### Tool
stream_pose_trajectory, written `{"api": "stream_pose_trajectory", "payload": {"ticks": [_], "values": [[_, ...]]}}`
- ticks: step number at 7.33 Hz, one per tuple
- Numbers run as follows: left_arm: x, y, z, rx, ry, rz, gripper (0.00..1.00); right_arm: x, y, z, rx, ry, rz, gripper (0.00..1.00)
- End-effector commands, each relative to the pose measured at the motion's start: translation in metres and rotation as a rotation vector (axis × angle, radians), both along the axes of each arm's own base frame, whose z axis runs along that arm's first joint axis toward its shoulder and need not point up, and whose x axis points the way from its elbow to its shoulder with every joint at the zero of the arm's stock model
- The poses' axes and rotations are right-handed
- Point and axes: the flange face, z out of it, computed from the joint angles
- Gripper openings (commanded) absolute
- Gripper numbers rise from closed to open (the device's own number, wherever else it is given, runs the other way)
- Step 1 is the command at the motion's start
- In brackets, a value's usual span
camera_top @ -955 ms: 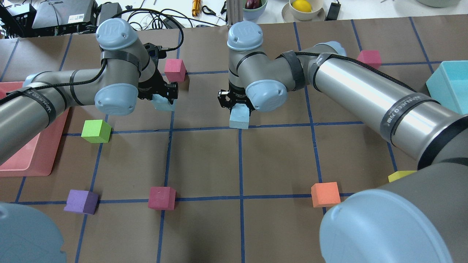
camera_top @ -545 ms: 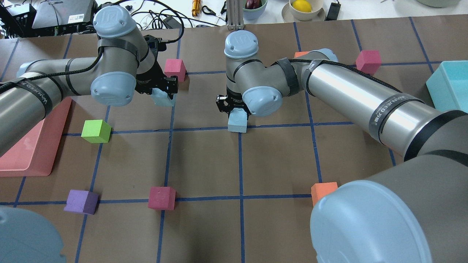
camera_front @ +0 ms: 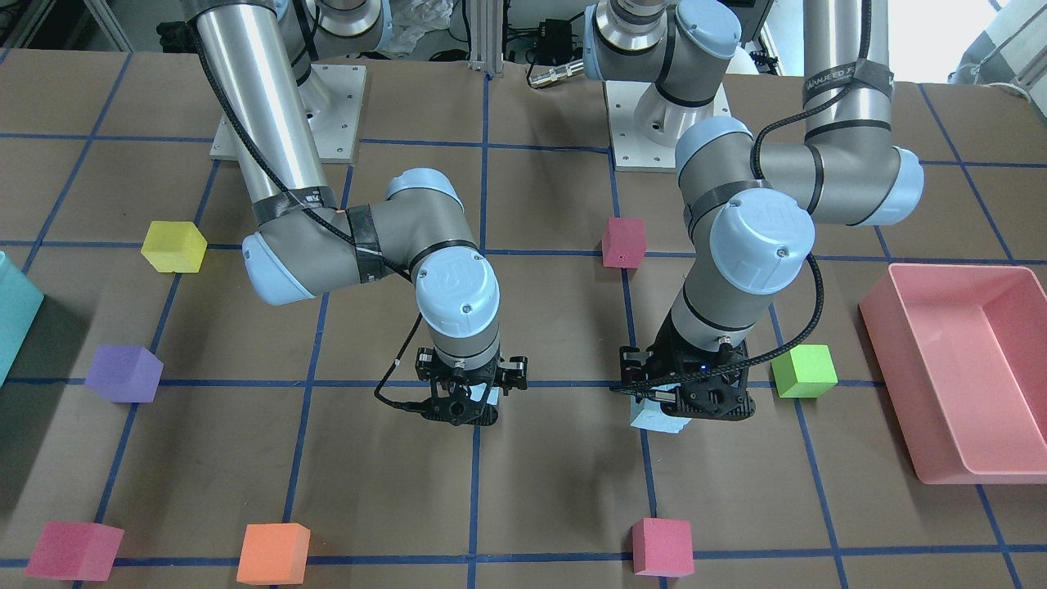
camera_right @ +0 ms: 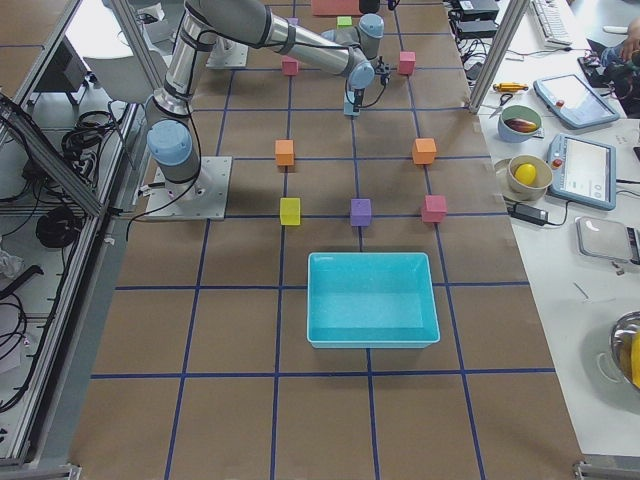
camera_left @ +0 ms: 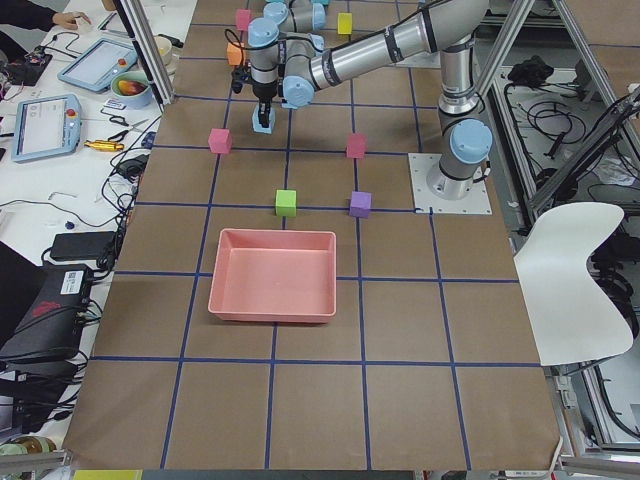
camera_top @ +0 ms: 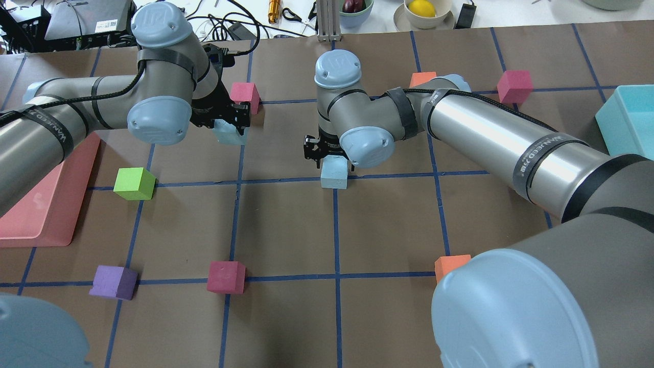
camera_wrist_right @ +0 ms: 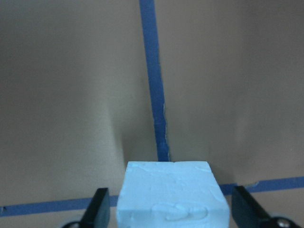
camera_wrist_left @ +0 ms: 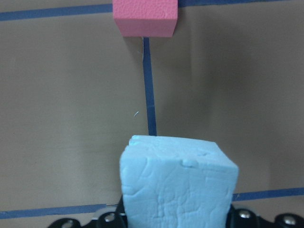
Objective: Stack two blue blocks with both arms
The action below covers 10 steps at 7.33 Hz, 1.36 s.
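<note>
My left gripper [camera_top: 229, 124] is shut on one pale blue block [camera_top: 230, 134], which it holds slightly tilted well above the table. That block fills the bottom of the left wrist view [camera_wrist_left: 178, 185]. The other blue block [camera_top: 334, 174] stands on the table at a crossing of blue tape lines. My right gripper [camera_top: 327, 152] is over it. In the right wrist view this block [camera_wrist_right: 171, 194] sits between the black fingers [camera_wrist_right: 99, 206], with a small gap on each side, so the jaws are open. The two blocks are about one grid square apart.
A magenta cube [camera_top: 244, 97] lies just beyond the left gripper. A green cube [camera_top: 134, 184], a purple cube [camera_top: 113, 282], another magenta cube [camera_top: 226, 277] and an orange cube [camera_top: 449, 266] lie nearer. A pink bin [camera_top: 46, 204] is at the left, a teal bin [camera_top: 628, 122] at the right.
My left gripper has lifted its blue block a little higher. My right gripper has set its block down on the line crossing, and the right arm's elbow has swung left.
</note>
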Motion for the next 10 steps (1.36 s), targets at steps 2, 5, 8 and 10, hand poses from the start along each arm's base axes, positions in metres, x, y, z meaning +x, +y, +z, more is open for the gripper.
{"api": "stream_pose_trajectory", "payload": {"ticks": [2, 5, 8, 10], "values": [[-0.023, 0.0, 0.012, 0.028, 0.006, 0.028, 0.0, -0.02, -0.012, 0.042, -0.053, -0.014, -0.019, 1.0], [-0.068, 0.013, 0.013, 0.038, 0.073, 0.024, 0.0, -0.127, -0.021, 0.15, -0.09, -0.017, 0.009, 1.0], [-0.181, 0.059, 0.001, 0.058, 0.075, -0.009, 0.0, -0.212, 0.022, 0.228, -0.004, -0.002, 0.015, 1.0], [-0.213, 0.073, -0.007, 0.053, 0.079, 0.01, 0.0, -0.226, 0.044, 0.264, -0.024, -0.001, 0.012, 1.0]]}}
